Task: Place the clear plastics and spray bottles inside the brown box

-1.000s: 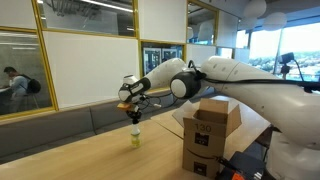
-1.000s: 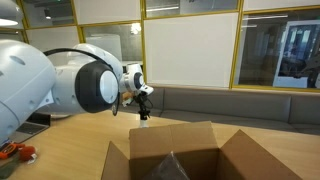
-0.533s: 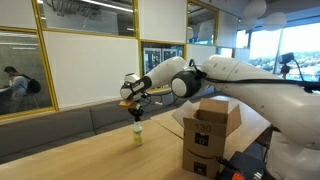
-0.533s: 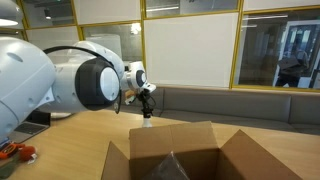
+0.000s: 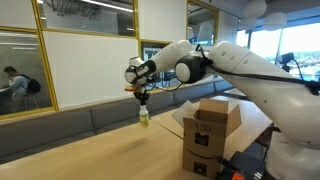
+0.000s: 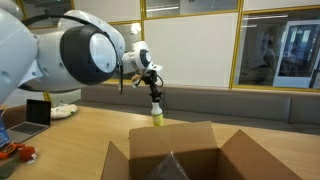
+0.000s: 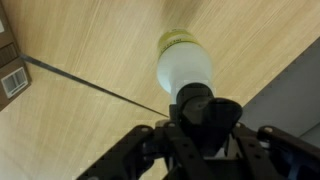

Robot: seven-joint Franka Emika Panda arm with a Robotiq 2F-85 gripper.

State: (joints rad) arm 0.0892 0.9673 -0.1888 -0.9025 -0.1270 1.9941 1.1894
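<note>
The small clear spray bottle with yellowish liquid point(image 5: 144, 118) hangs straight below the pincer point(image 5: 142, 97), which grips its spray head. The bottle is in the air above the long pale wooden bench point(image 5: 90, 150), not touching it. In an exterior view it is left of the tall brown cardboard box point(image 5: 210, 135), which stands on the bench, and apart from it. In an exterior view the bottle point(image 6: 156, 113) lies beyond the box's point(image 6: 150, 150) far edge, with a dark open laptop point(image 6: 38, 112) on the bench well to the left. A long grey padded sofa point(image 5: 60, 130) runs behind the bench. In the wrist view the bottle point(image 7: 185, 65) sits beneath the pincer point(image 7: 195, 100), and the box's corner point(image 7: 12, 75) is at the left edge.
</note>
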